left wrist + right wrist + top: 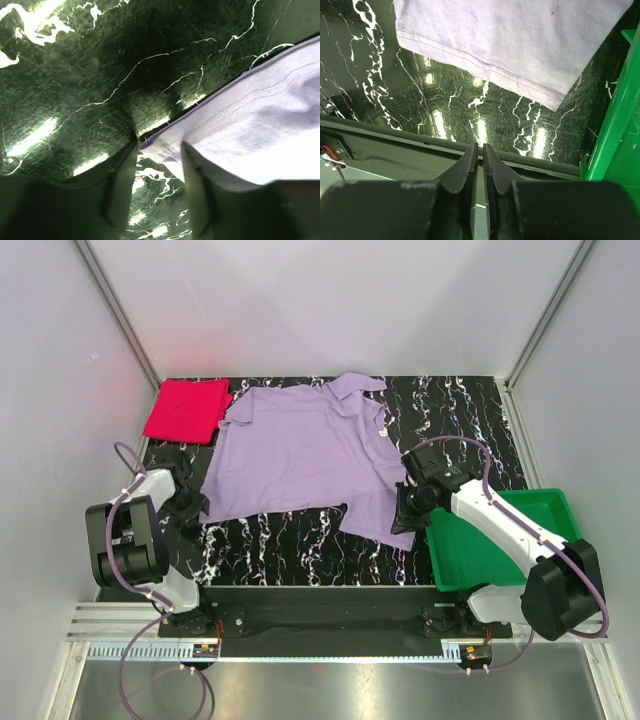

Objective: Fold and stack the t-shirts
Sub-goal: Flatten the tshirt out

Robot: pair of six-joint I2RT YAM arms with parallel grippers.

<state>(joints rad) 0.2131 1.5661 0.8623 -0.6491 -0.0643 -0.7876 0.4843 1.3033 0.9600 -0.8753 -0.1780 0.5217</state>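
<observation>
Bare table (280, 545) is open at 6 and 2 o'clock. The tray (465, 560) blocks 4 o'clock and the pink shirt (187, 410) blocks 10 o'clock (the purple shirt (300, 455) covers the middle).

- The lavender t-shirt (300, 455), centre of the top view, is soft matt cloth, lightly rumpled. Your wrist views show a stitched hem along its edge.
- The pink-red t-shirt (187, 410), upper left, is matt cloth too, with a smoother face.
- The table (280, 550) has a black, white-veined marble pattern, glossy enough to mirror lights.
- The green tray (455, 558), lower right, is smooth plastic with a slight sheen.
- The right gripper (479, 147) has dark matt fingers (462, 172), seemingly plastic.
- The rail (320, 648) along the bottom looks to you like bare ribbed metal.
</observation>
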